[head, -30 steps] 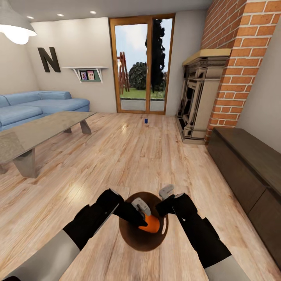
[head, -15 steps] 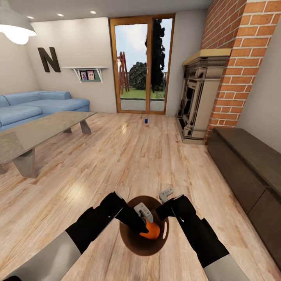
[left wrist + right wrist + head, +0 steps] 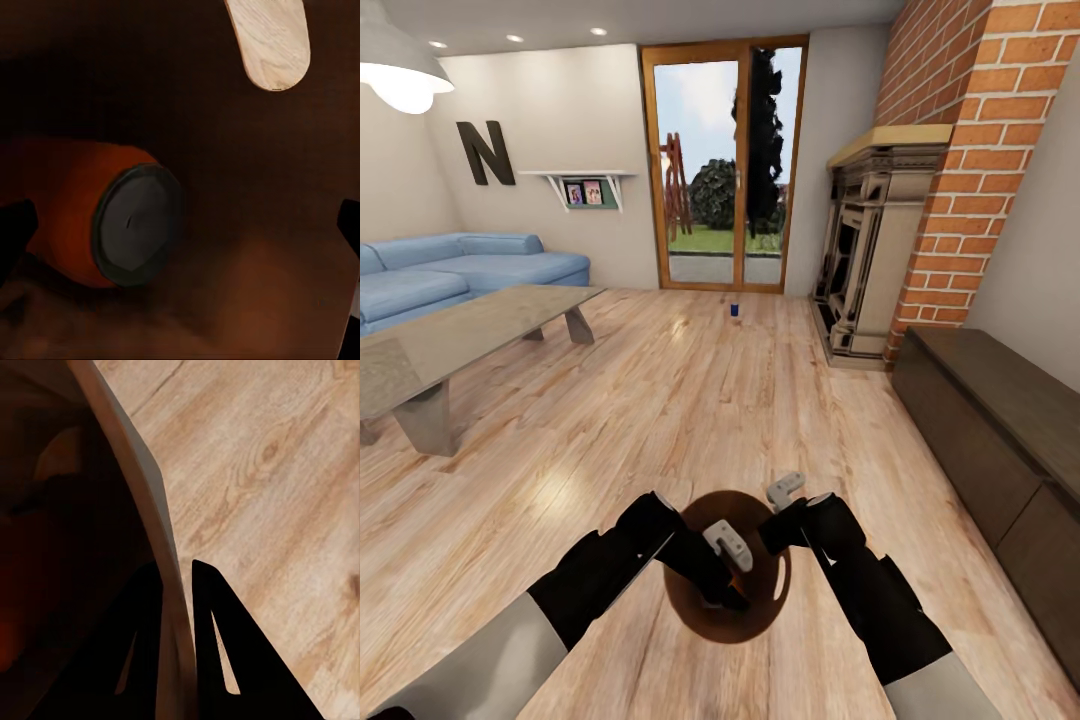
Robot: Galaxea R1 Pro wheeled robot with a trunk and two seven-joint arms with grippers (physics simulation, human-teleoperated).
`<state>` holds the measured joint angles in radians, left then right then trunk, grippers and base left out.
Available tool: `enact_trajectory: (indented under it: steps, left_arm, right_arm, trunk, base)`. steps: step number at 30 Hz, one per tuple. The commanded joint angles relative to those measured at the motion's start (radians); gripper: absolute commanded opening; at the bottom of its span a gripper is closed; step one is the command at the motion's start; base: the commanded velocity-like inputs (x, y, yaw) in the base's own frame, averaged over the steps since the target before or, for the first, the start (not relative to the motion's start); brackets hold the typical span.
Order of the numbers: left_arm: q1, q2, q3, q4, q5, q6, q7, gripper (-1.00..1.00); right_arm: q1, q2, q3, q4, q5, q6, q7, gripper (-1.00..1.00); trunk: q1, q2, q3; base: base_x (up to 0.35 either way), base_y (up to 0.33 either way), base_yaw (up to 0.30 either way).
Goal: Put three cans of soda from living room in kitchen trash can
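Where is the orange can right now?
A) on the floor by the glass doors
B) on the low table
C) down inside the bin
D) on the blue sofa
C: the left wrist view shows the orange can lying on its side against the brown inside of the bin, and in the head view the left tool reaches down into that bin.

soda can [image 3: 112,217] in trash can [image 3: 690,615], another [image 3: 734,310] far ahead

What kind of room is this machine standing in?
A living room, by the look of it: a blue sofa behind a low table, a fireplace set in red brick, and a wood-plank floor.
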<state>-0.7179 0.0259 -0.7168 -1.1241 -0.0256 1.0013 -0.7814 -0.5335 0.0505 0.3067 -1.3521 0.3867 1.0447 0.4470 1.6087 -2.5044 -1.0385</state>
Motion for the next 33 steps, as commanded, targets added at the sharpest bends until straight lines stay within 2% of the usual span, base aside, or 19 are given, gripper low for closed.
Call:
enact_trajectory:
  steps: [1,9,13,14,17,18,22,25,27,28,29,30,32,33]
  left_arm:
    - [0.0,0.0,0.0,0.0,0.0,0.0,0.0,1.0]
    - [0.001,0.009,0.004,-0.025,0.008,-0.001,-0.011,1.0]
    - [0.002,0.015,0.008,-0.124,0.012,0.003,-0.021,1.0]
    - [0.003,0.042,0.01,-0.195,0.011,0.029,-0.025,1.0]
    - [0.003,0.07,0.01,-0.238,0.013,0.044,-0.027,1.0]
    - [0.003,0.089,0.011,-0.26,0.015,0.046,-0.029,1.0]
    - [0.003,0.132,0.013,-0.294,0.016,0.046,-0.035,1.0]
    - [0.003,0.197,0.016,-0.311,0.014,0.046,-0.037,1.0]
    - [0.003,0.216,0.017,-0.32,0.016,0.046,-0.038,1.0]
    - [0.003,0.236,0.018,-0.336,0.017,0.046,-0.041,1.0]
    - [0.003,0.261,0.027,-0.365,0.018,0.046,-0.046,1.0]
    - [0.003,0.267,0.038,-0.372,0.018,0.046,-0.047,1.0]
    - [0.003,0.284,0.127,-0.393,0.02,0.046,-0.058,1.0]
    - [0.004,0.286,0.155,-0.397,0.02,0.046,-0.064,1.0]
  right_arm:
    - [0.0,0.0,0.0,0.0,-0.018,0.003,0.006,-1.0]
    - [0.0,-0.001,-0.001,0.001,-0.019,0.003,0.006,-1.0]
    - [0.0,-0.001,-0.002,0.004,-0.019,0.003,0.006,-1.0]
    - [0.0,-0.003,-0.003,0.005,-0.019,0.003,0.006,-1.0]
    - [0.0,-0.004,-0.003,0.005,-0.019,0.003,0.006,-1.0]
    - [0.0,-0.006,-0.004,0.005,-0.019,0.003,0.006,-1.0]
    - [0.0,-0.009,-0.006,0.005,-0.019,0.003,0.006,-1.0]
    - [0.0,-0.011,-0.011,0.005,-0.02,0.003,0.006,-1.0]
    - [0.0,-0.012,-0.012,0.006,-0.02,0.003,0.005,-1.0]
    - [0.0,-0.012,-0.013,0.006,-0.02,0.003,0.005,-1.0]
    - [0.0,-0.013,-0.014,0.006,-0.021,0.003,0.005,-1.0]
    - [0.0,-0.014,-0.015,0.005,-0.022,0.003,0.005,-1.0]
    - [0.0,-0.022,-0.016,0.004,-0.023,0.003,0.005,-1.0]
    - [0.0,-0.025,-0.016,0.004,-0.023,0.003,0.005,-1.0]
  trunk:
    - [0.0,0.0,0.0]
    - [0.0,0.0,0.0]
    - [0.0,0.0,0.0]
    - [0.0,0.0,0.0]
    - [0.0,0.0,0.0]
    - [0.0,0.0,0.0]
    - [0.0,0.0,0.0]
    - [0.0,0.0,0.0]
    - [0.0,0.0,0.0]
    - [0.0,0.0,0.0]
    - [0.0,0.0,0.0]
    - [0.0,0.0,0.0]
    - [0.0,0.0,0.0]
    - [0.0,0.0,0.0]
  base:
    - [0.0,0.0,0.0]
    - [0.0,0.0,0.0]
    - [0.0,0.0,0.0]
    - [0.0,0.0,0.0]
    - [0.0,0.0,0.0]
    - [0.0,0.0,0.0]
    - [0.0,0.0,0.0]
    - [0.0,0.0,0.0]
    - [0.0,0.0,0.0]
    - [0.0,0.0,0.0]
    - [0.0,0.0,0.0]
    - [0.0,0.0,0.0]
    - [0.0,0.0,0.0]
    - [0.0,0.0,0.0]
